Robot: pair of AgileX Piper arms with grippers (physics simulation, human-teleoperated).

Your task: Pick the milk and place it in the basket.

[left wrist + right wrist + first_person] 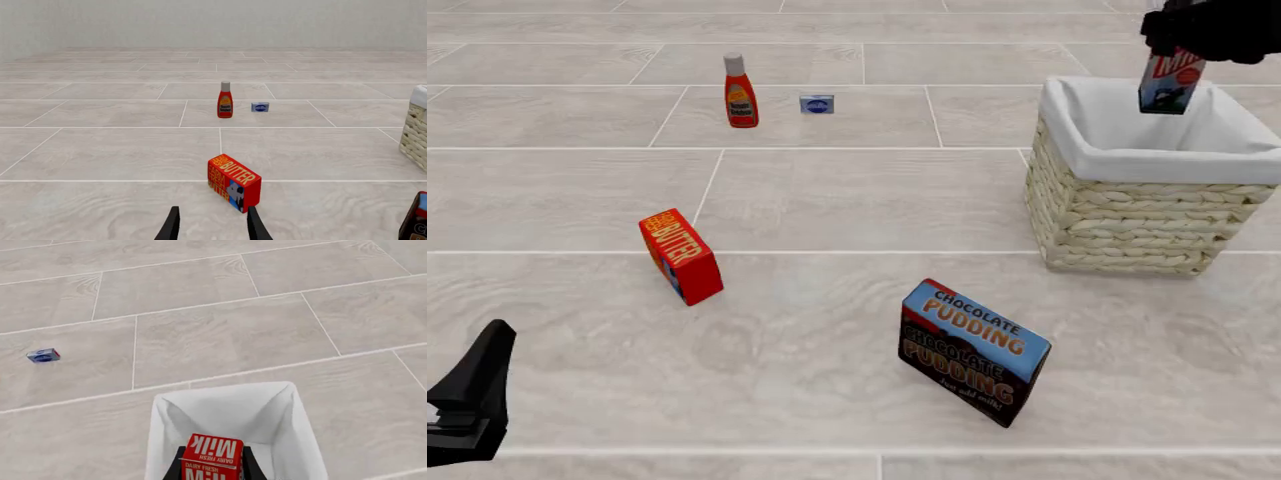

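Nearest the front camera, at the lower left corner, sits the left gripper [467,405], a dark shape low over the table [854,190]; in its own wrist view its two fingers [171,226] stand apart with nothing between them, and the butter box [233,181] lies just ahead of them.

Over on the right stands the basket [1134,205] — cream woven wicker with a white cloth liner [1108,135] folded over its rim. From the right wrist view the liner's hollow looks bare, though the carton and gripper hide its near part. Above the opening hangs the milk [1169,82], clamped in the right gripper [1194,30], whose dark fingers [252,465] press the carton's sides. The carton is clear of the rim, over about the middle of the basket's opening.

Its long axis runs close to vertical, leaning a little, with its lower end pointing down into the basket and its upper end gripped from above. It is a slim carton — red with white "Milk" lettering and "Dairy Fresh" beneath, blue and white toward its lower end.

Elsewhere on the table: a chocolate pudding box [972,350] standing on edge in the near middle, a red bottle [739,92] with a white cap at the far left, and a small blue packet [817,104] just beside it.
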